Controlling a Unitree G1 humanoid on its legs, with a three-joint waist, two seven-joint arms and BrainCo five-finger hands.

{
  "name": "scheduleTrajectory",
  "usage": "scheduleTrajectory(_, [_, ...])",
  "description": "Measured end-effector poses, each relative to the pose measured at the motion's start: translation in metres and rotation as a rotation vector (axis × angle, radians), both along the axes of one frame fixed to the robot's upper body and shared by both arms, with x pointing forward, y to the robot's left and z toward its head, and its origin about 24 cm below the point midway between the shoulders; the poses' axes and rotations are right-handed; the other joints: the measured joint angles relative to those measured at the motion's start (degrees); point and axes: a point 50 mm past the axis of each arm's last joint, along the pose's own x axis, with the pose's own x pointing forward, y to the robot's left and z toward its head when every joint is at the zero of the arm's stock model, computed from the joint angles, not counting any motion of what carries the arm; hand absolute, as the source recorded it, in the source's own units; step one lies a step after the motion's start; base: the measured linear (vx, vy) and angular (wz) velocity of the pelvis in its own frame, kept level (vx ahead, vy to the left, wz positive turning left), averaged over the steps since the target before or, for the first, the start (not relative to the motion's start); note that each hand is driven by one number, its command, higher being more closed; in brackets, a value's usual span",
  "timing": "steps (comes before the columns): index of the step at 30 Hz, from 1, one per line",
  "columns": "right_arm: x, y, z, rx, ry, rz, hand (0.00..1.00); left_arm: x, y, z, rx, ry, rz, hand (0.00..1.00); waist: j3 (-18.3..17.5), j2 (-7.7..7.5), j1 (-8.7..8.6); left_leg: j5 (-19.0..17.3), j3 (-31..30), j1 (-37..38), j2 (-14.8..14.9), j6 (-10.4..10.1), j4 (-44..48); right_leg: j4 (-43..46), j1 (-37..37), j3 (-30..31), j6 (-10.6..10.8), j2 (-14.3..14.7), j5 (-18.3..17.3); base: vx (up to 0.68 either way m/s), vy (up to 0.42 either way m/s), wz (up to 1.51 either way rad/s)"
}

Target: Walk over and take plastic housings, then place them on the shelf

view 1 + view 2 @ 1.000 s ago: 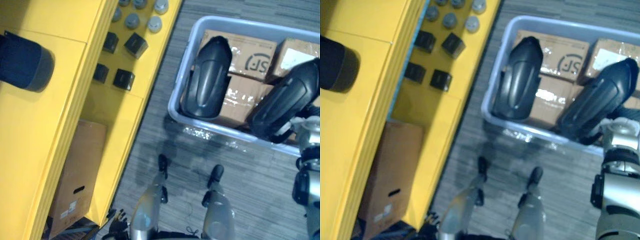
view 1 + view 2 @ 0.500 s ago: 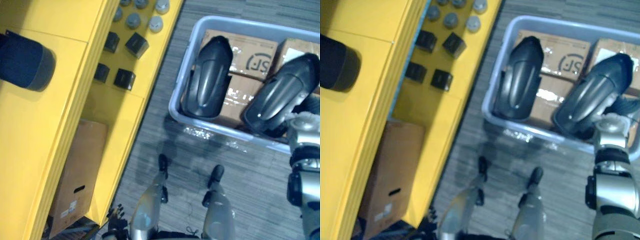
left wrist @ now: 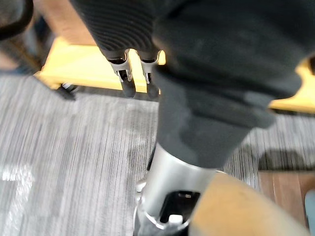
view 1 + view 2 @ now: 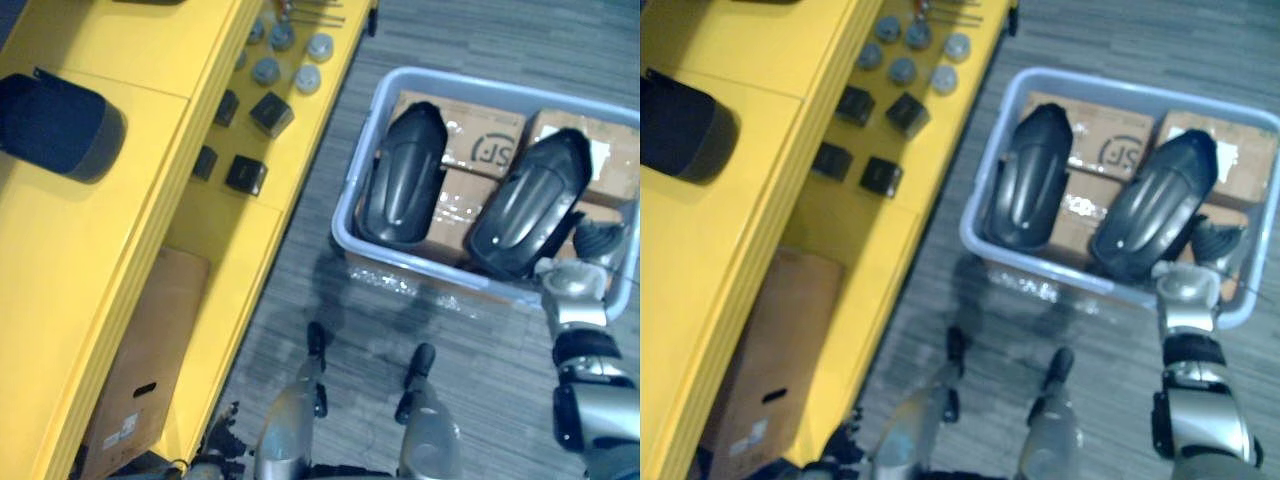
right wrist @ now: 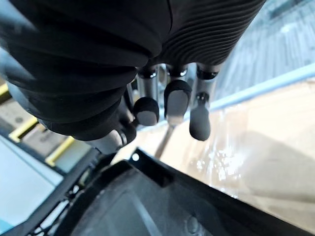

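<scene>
Two black plastic housings lie on cardboard boxes in a grey-blue bin (image 4: 400, 257) on the floor: the left housing (image 4: 402, 175) and the right housing (image 4: 525, 205). My right hand (image 4: 598, 242) is inside the bin at the near right end of the right housing. In the right wrist view its fingers (image 5: 170, 101) hang nearly straight just past the rim of that housing (image 5: 147, 206), over a cardboard box, gripping nothing. My left hand (image 3: 129, 81) hangs open low beside the yellow shelf (image 4: 150, 200). Another dark housing (image 4: 55, 125) lies on the shelf's top board.
The shelf's lower board carries small black blocks (image 4: 245, 172) and several grey round caps (image 4: 307, 77). A cardboard box (image 4: 140, 370) stands on the floor under the shelf. Grey carpet runs between the shelf and the bin.
The camera has shifted, and the bin now shows whole. My right arm has come in from the right edge toward the bin. The right housing lies steeper and closer to the left one.
</scene>
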Motion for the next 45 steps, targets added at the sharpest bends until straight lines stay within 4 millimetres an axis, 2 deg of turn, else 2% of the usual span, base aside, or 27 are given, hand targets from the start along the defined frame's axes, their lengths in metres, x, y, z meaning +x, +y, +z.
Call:
scheduleTrajectory(3, [-0.004, 0.004, -0.011, 0.021, 0.007, -0.009, 1.00, 0.003, 0.001, 0.003, 0.026, 0.022, -0.047, 0.00, -0.64, -0.32, -0.10, -0.05, -0.04, 0.44, -0.04, 0.06, 0.01, -0.53, 0.84, -0.14, 0.25, 0.05, 0.20, 0.01, -0.005, 0.02])
scheduleTrajectory(4, [-0.004, 0.006, -0.014, 0.031, 0.012, -0.007, 0.00, 0.002, 0.002, 0.003, 0.026, 0.031, -0.056, 0.00, -0.98, -0.46, -0.10, -0.07, -0.04, 0.44, -0.02, 0.08, 0.01, -0.57, 0.86, -0.14, 0.41, 0.10, 0.35, 0.03, -0.008, -0.01])
scheduleTrajectory(6, [-0.007, 0.013, -0.028, 0.061, 0.043, 0.001, 0.00, 0.002, 0.006, 0.003, 0.028, 0.058, -0.084, 0.00, -2.27, -1.11, -0.19, -0.13, -0.02, 0.45, 0.05, 0.14, 0.03, -0.63, 0.89, -0.13, 0.39, 0.19, 0.38, 0.04, -0.008, 0.00])
scheduleTrajectory(9, [-0.011, 0.015, -0.040, 0.078, 0.078, -0.003, 0.00, 0.007, 0.012, 0.011, 0.025, 0.050, -0.115, 0.00, -3.12, -0.99, -0.11, -0.19, -0.01, 1.10, 0.02, 0.16, 0.03, -0.77, 1.72, -0.25, 0.37, 0.19, 0.39, 0.01, -0.002, 0.04])
scheduleTrajectory(10, [-0.012, 0.014, -0.040, 0.076, 0.079, -0.023, 0.00, 0.034, 0.001, 0.039, -0.089, -0.107, -0.094, 0.00, -3.77, -0.47, 0.05, -0.25, -0.06, 1.20, 0.03, 0.15, 0.02, -0.79, 1.96, -0.39, 0.35, 0.11, 0.37, -0.05, -0.009, 0.08])
scheduleTrajectory(11, [-0.012, 0.013, -0.039, 0.079, 0.074, -0.032, 0.00, 0.056, -0.019, 0.062, -0.179, -0.245, -0.139, 0.00, -4.26, -0.01, 0.15, -0.25, -0.07, 1.15, 0.02, 0.16, 0.00, -0.92, 2.03, -0.39, 0.32, -0.01, 0.37, -0.06, -0.004, 0.06])
scheduleTrajectory(12, [-0.011, 0.013, -0.037, 0.080, 0.071, -0.039, 0.00, 0.069, -0.034, 0.080, -0.246, -0.341, -0.175, 0.00, -4.59, 0.29, 0.13, -0.25, -0.06, 1.10, -0.07, 0.16, -0.01, -1.08, 2.09, -0.38, 0.29, -0.11, 0.35, -0.08, 0.015, 0.01])
scheduleTrajectory(13, [-0.006, 0.015, -0.032, 0.083, 0.060, -0.052, 0.00, 0.097, -0.070, 0.120, -0.400, -0.554, -0.256, 0.00, -5.36, 0.70, -0.47, -0.19, 0.01, 0.61, -0.33, 0.20, -0.02, -1.64, 1.83, -0.15, 0.48, -0.22, 0.64, -0.08, 0.024, -0.01])
scheduleTrajectory(15, [0.000, 0.015, -0.024, 0.086, 0.042, -0.073, 0.00, 0.108, -0.096, 0.150, -0.502, -0.682, -0.349, 0.00, -5.80, 0.77, -1.75, 0.06, 0.23, 0.10, -0.39, 0.34, -0.04, -2.59, 1.46, 0.06, 0.37, -0.20, 1.58, -0.06, 0.004, -0.10])
scheduleTrajectory(16, [0.003, 0.014, -0.019, 0.083, 0.030, -0.094, 0.00, 0.108, -0.102, 0.154, -0.538, -0.696, -0.374, 0.00, -5.88, 0.90, -2.64, 0.11, 0.37, 0.10, -0.38, 0.40, -0.19, -3.05, 1.40, 0.32, 0.52, -0.17, 1.93, -0.03, -0.020, -0.15])
scheduleTrajectory(22, [0.000, -0.013, 0.006, 0.039, -0.015, -0.225, 0.00, 0.097, -0.102, 0.129, -0.541, -0.583, -0.345, 0.00, -6.15, 1.45, -3.01, 0.20, 1.60, -0.81, -0.33, 0.39, -0.35, -3.43, -0.23, 1.38, 0.73, -0.14, 3.04, 0.01, -0.026, -0.10])
scheduleTrajectory(26, [0.003, -0.021, 0.026, 0.020, -0.068, -0.255, 0.00, 0.096, -0.102, 0.129, -0.574, -0.580, -0.323, 0.00, -5.97, 1.86, -3.01, 0.20, 1.38, -0.94, -0.55, 0.39, -0.33, -3.39, -0.21, 1.27, 0.71, -0.31, 3.32, 0.01, 0.008, 0.03])
scheduleTrajectory(28, [0.006, -0.023, 0.032, 0.022, -0.073, -0.256, 0.00, 0.096, -0.102, 0.129, -0.577, -0.581, -0.321, 0.00, -5.77, 2.30, -2.98, 0.20, 1.23, -0.97, -0.62, 0.39, -0.35, -3.28, -0.21, 1.18, 0.69, -0.37, 3.30, -0.01, 0.003, 0.02])
scheduleTrajectory(33, [0.003, -0.036, 0.043, -0.010, -0.042, -0.250, 0.00, 0.095, -0.105, 0.122, -0.616, -0.558, -0.287, 0.00, -4.74, 4.51, -2.82, 0.68, -0.19, -2.24, -0.70, 0.53, -0.43, -3.28, -0.50, -0.30, 0.27, -0.39, 2.70, -0.02, 0.002, 0.14])
scheduleTrajectory(36, [0.007, -0.033, 0.042, -0.001, -0.022, -0.212, 0.00, 0.093, -0.107, 0.118, -0.621, -0.551, -0.289, 0.00, -4.72, 4.58, -2.56, 0.68, -0.16, -2.28, -0.66, 0.53, -0.43, -3.30, -0.59, -0.31, 0.29, -0.36, 2.71, 0.00, 0.000, 0.00])
scheduleTrajectory(39, [0.016, -0.029, 0.050, 0.008, -0.017, -0.152, 0.00, 0.094, -0.107, 0.119, -0.623, -0.576, -0.287, 0.00, -4.71, 4.58, -2.09, 0.83, -0.07, -2.90, -0.65, 0.51, -0.42, -3.26, -1.34, -0.22, 0.44, -0.37, 2.88, 0.00, 0.000, 0.00])
scheduleTrajectory(45, [0.020, -0.026, 0.048, 0.038, 0.011, -0.087, 0.00, 0.092, -0.115, 0.121, -0.650, -0.591, -0.293, 0.00, -4.47, 4.57, -1.68, 0.82, -0.17, -3.19, -0.66, 0.51, -0.43, -3.17, -1.60, -0.35, 0.42, -0.34, 2.87, 0.01, -0.002, 0.00])
